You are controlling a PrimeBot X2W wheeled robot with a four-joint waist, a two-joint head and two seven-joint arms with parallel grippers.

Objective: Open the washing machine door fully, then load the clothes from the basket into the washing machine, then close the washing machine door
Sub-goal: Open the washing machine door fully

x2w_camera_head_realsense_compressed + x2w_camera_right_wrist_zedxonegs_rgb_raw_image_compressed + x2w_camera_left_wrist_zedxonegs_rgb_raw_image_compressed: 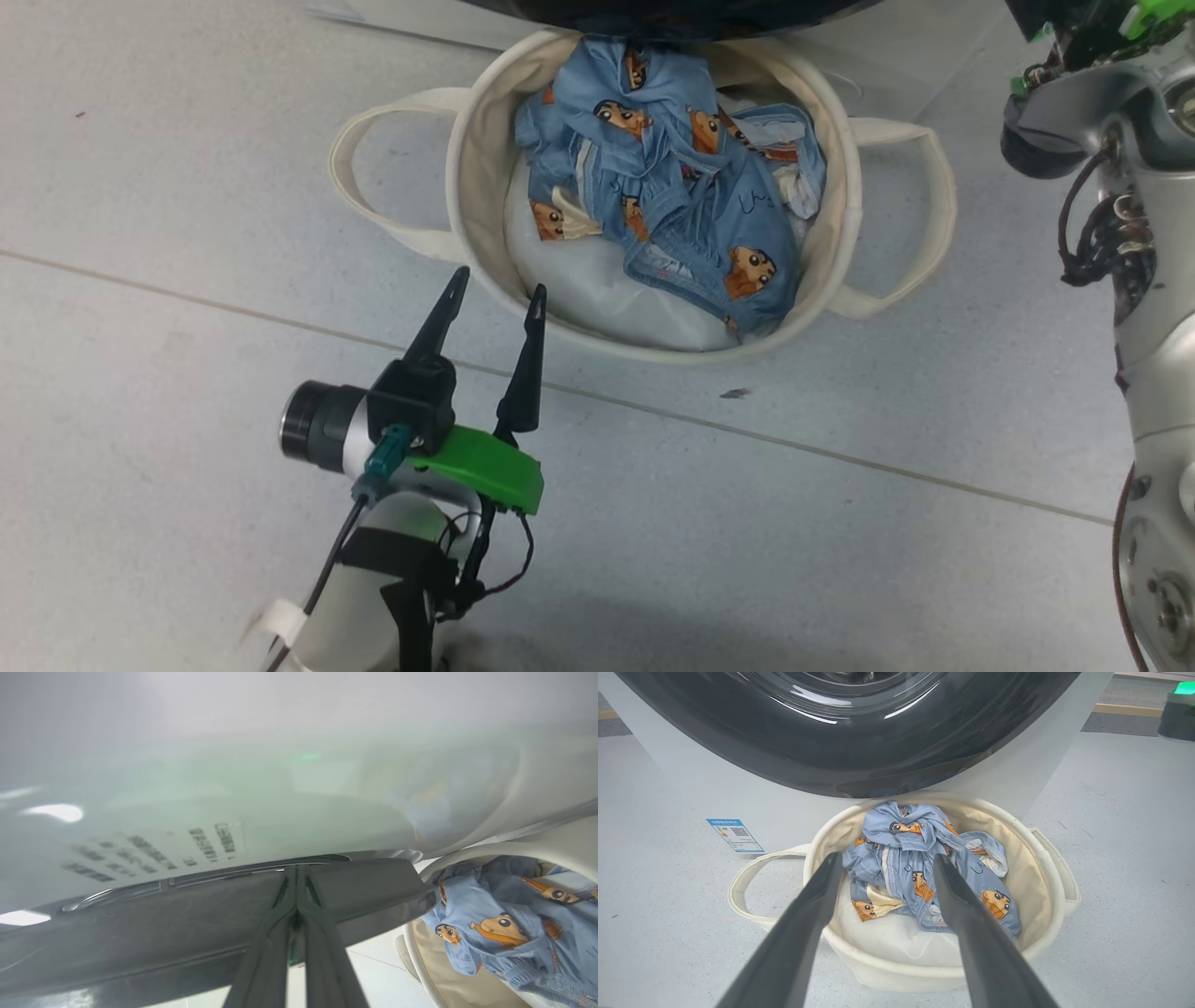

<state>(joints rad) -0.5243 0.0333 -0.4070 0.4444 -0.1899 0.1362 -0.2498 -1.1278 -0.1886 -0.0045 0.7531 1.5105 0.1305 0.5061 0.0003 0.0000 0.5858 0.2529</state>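
The cream basket (467,187) stands on the floor just below the washing machine door (653,14), with the light blue bear-print clothes (672,177) heaped inside. My left gripper (498,285) is open and empty, its tips by the basket's near left rim. In the left wrist view the same gripper (887,858) points over the clothes (906,858) in the basket (1031,868); the glossy black door (831,742) and white washing machine (784,812) rise behind. My right gripper (295,870) is shut, tips against the dark door (140,933) rim where it meets the washing machine (280,765).
A white liner (597,280) lies under the clothes. Grey floor tiles with a grout line (840,457) surround the basket. The right arm (1148,280) runs along the head view's right edge. A blue label sticker (735,835) sits low on the machine. A dark, green-lit device (1178,709) stands far right.
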